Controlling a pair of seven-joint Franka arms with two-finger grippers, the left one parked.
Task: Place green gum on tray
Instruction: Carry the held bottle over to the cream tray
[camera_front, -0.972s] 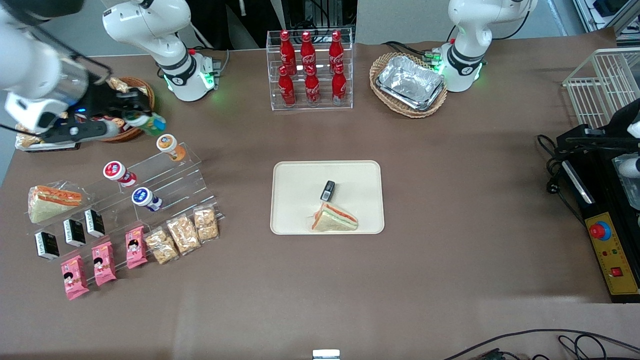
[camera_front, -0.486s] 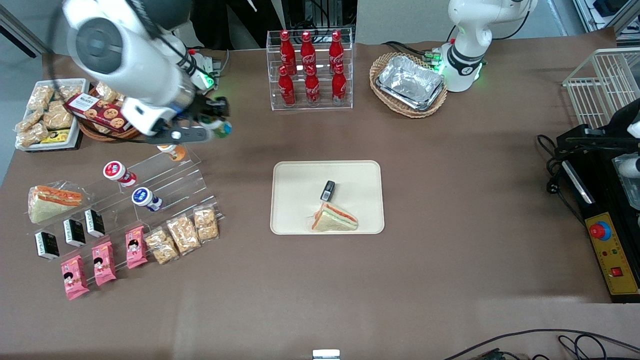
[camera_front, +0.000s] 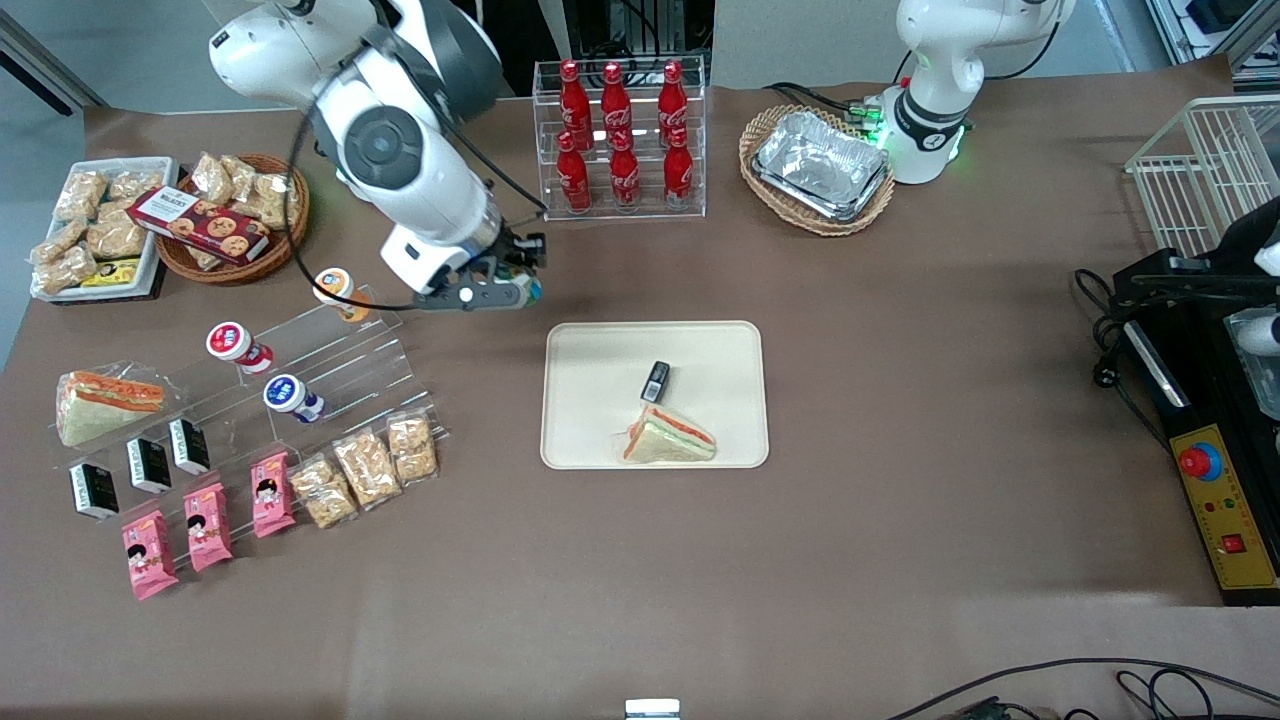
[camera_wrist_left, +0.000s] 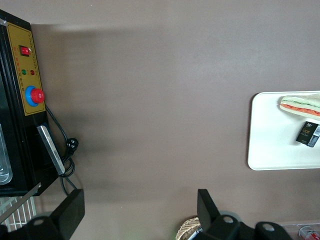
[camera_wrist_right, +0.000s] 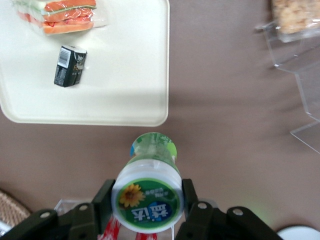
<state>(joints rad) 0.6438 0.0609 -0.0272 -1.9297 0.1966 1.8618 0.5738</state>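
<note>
Right now the tool (camera_front: 500, 290) hangs above the bare surface (camera_front: 900, 400), near the cream tray (camera_front: 590, 350) but not yet over it, fingers closed on the green gum (camera_wrist_right: 148, 195) just under its lid. Released here, the jar would miss the tray. Over it, a careless drop could knock the small black packet (camera_front: 655, 381) or the wrapped sandwich (camera_front: 668, 438).

Six red cola bottles (camera_front: 620, 140) stand at upper centre; a foil-tray basket (camera_front: 818, 168) sits to their right.

Bright even light, soft shadows, sharp
</note>
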